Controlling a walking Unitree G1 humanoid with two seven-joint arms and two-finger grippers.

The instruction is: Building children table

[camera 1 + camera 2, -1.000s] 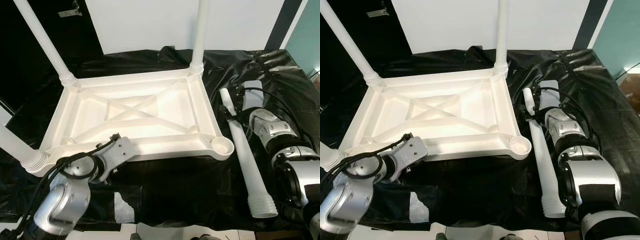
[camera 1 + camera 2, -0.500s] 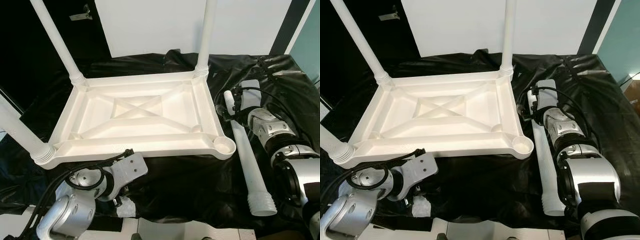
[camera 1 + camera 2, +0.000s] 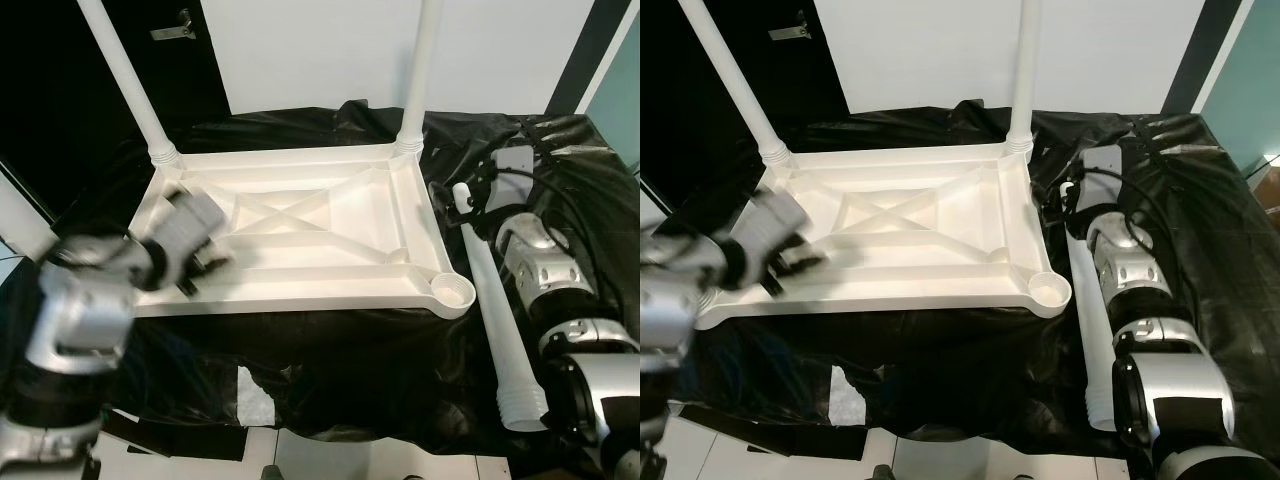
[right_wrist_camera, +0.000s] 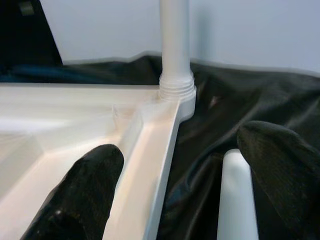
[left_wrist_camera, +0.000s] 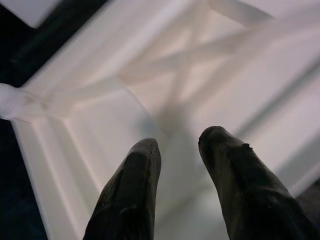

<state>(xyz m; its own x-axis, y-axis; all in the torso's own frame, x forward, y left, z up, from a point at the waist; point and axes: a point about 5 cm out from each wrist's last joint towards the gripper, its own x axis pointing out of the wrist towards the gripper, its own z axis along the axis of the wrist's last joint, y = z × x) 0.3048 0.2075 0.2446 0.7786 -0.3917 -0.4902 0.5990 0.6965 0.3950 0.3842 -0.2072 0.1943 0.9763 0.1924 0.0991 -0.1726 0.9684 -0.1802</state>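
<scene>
1. The tabletop (image 3: 300, 240) lies upside down on a black sheet (image 3: 350, 370), ribbed underside up. The sheet covers whatever carries it, so I go by the tabletop's own corners.
2. Two legs stand in its far corners: the far-left leg (image 3: 125, 75) and the far-right leg (image 3: 420, 70), both seated in their sockets.
3. A third leg (image 3: 25, 220) shows by the near-left corner, partly hidden behind the left arm; it seems fitted, but its joint cannot be seen.
4. The near-right socket (image 3: 455, 293) is empty.
5. The fourth leg (image 3: 495, 310) lies loose on the sheet just beside the tabletop's right edge, threaded end toward the robot.
6. The right gripper (image 4: 180, 170) is at that leg's far, plain end. Its fingers (image 4: 80, 195) are spread wide, one over the tabletop's right rim and the other beyond the leg, with the leg end between them; no contact shows.
7. The left gripper (image 5: 177, 150) hovers over the tabletop's left half, blurred in the head views. Its fingers are a little apart and hold nothing.
8. Judgement: about three quarters done. What is left is gripping the loose leg, standing it up, setting it into the near-right socket, then turning the piece upright.
</scene>
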